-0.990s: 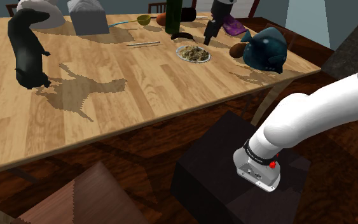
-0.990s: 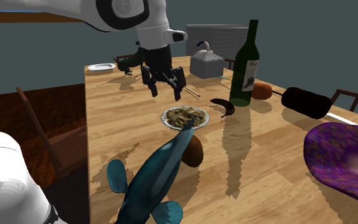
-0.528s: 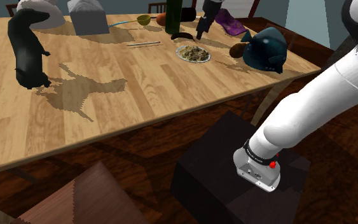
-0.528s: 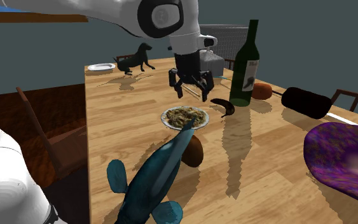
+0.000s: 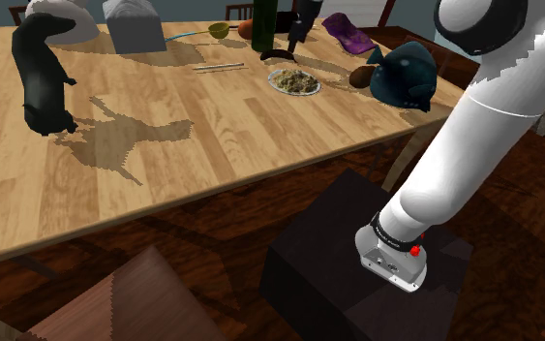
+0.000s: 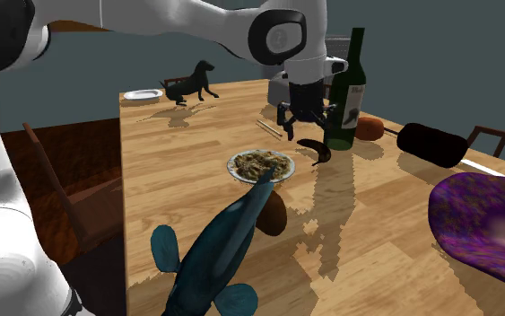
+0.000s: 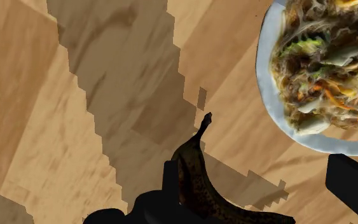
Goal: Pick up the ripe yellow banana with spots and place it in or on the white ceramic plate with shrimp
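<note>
Widely parted, the tool hangs over the dark banana.

My arm climbs steeply off its base, big white link angled up, and reaches far out toward the shoulder view's upper right. Over on the second exterior view, the links sweep in from the left, the wrist is bent over, and the tool points straight down. Wrist view now: both black fingers stand well apart and I've got nothing clasped between them.
</note>
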You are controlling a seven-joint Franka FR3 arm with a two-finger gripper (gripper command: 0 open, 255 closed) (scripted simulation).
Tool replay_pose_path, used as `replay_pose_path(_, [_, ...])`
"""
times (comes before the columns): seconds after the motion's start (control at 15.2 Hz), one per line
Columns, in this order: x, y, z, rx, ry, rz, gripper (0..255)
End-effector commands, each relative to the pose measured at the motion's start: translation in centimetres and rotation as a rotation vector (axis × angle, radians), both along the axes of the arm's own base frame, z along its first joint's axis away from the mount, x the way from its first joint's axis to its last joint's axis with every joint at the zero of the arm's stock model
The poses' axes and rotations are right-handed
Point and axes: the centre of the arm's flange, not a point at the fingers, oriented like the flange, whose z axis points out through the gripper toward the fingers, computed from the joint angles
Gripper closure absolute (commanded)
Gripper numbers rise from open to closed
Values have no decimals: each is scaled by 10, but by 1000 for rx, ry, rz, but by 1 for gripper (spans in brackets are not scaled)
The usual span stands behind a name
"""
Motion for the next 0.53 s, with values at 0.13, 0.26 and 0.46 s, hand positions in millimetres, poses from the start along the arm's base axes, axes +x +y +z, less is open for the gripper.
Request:
replay_pose_path(0.13, [34, -23, -11, 2, -12, 12, 0])
replay_pose_path(0.26, [36, -23, -22, 2, -12, 12, 0])
replay_pose_path(0.46, [39, -24, -37, 2, -12, 12, 0])
